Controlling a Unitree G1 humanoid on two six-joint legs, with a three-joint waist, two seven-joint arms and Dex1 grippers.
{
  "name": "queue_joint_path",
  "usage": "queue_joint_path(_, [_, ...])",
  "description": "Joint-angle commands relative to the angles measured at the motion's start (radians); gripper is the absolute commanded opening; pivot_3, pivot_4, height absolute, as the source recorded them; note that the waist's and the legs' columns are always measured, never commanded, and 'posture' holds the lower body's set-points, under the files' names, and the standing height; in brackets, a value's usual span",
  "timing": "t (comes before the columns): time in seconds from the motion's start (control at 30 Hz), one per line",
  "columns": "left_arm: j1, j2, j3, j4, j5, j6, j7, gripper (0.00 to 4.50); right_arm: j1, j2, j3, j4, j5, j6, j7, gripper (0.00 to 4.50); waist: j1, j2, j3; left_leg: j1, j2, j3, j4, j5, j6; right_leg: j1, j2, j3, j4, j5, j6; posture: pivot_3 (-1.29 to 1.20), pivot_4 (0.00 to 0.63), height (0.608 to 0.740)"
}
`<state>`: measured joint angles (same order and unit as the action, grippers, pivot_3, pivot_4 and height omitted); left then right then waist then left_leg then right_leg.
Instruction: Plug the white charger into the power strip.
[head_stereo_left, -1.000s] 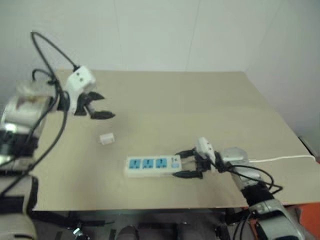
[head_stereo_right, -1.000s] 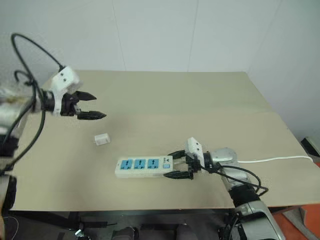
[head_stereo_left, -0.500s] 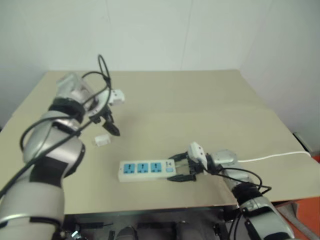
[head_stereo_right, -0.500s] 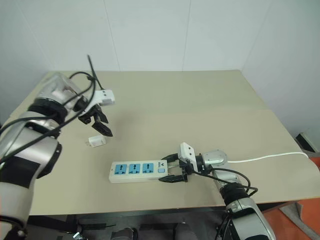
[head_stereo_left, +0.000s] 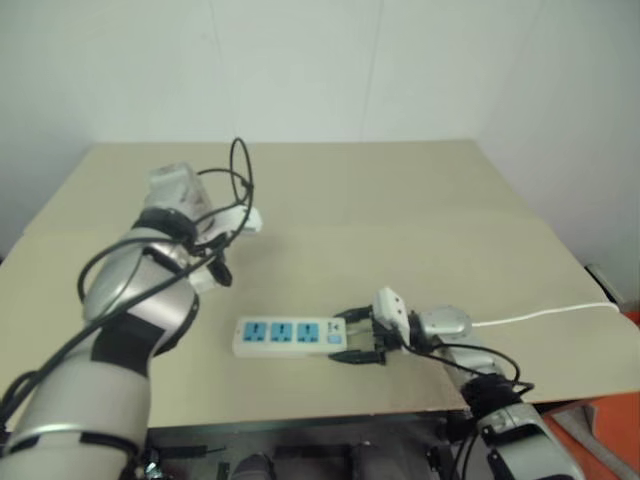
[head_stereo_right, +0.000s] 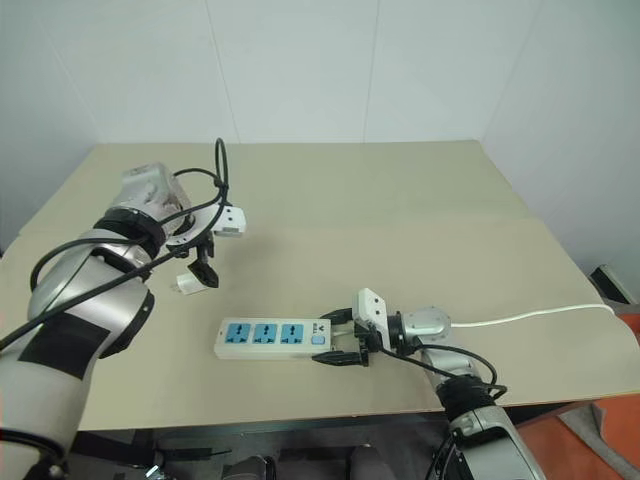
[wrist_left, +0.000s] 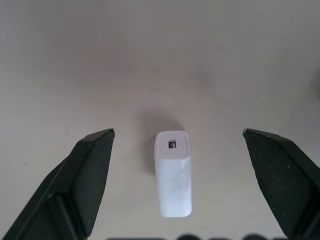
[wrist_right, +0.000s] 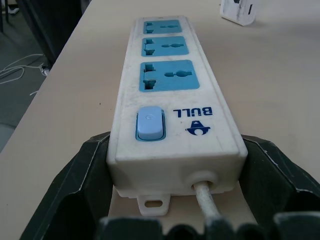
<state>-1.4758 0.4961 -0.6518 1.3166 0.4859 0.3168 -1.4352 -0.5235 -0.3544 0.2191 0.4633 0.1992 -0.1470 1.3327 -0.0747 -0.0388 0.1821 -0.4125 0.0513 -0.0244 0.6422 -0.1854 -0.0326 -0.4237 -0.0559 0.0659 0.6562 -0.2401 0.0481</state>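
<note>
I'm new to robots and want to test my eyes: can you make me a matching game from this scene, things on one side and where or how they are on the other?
Things:
1. charger
2. strip
3. left hand
4. cable

States:
A. clamped at its switch end by the right hand
B. open, poised over the charger
C. lying loose on the table, untouched
D. trailing off the table's right edge

Pairs: 1-C, 2-A, 3-B, 4-D
</note>
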Motion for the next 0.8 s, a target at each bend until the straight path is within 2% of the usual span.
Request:
queue_joint_path(0.03, [-0.007,0.003,0.005,0.007,0.035,0.012,0.011,4.50,0.013,0.012,0.021,-0.019,-0.013,0.002,-0.009,3.42,-0.001,0.000,0.000,0.000,0.000,0.000,0.000,0.000,0.000,0.000,0.000,0.000,0.000,0.000,0.000,0.00,0.150,0.740])
queue_joint_path(0.73, [0.051,-0.003,0.013,0.000,0.106,0.024,0.055,4.50,-0.001,0.011,0.024,0.003,-0.031,-0.006,-0.016,3.42,-0.002,0.000,0.000,0.002,0.000,0.000,0.000,0.000,0.000,0.001,0.000,0.000,0.001,0.000,0.000,0.00,0.150,0.740])
queue_joint_path(0.8, [0.053,-0.003,0.009,0.000,0.117,0.012,0.040,4.10,-0.001,0.010,0.026,0.007,-0.038,-0.012,-0.022,3.42,-0.001,0.000,0.000,0.002,0.000,0.000,0.000,0.000,0.000,0.001,0.000,0.000,0.001,0.000,0.000,0.00,0.150,0.740])
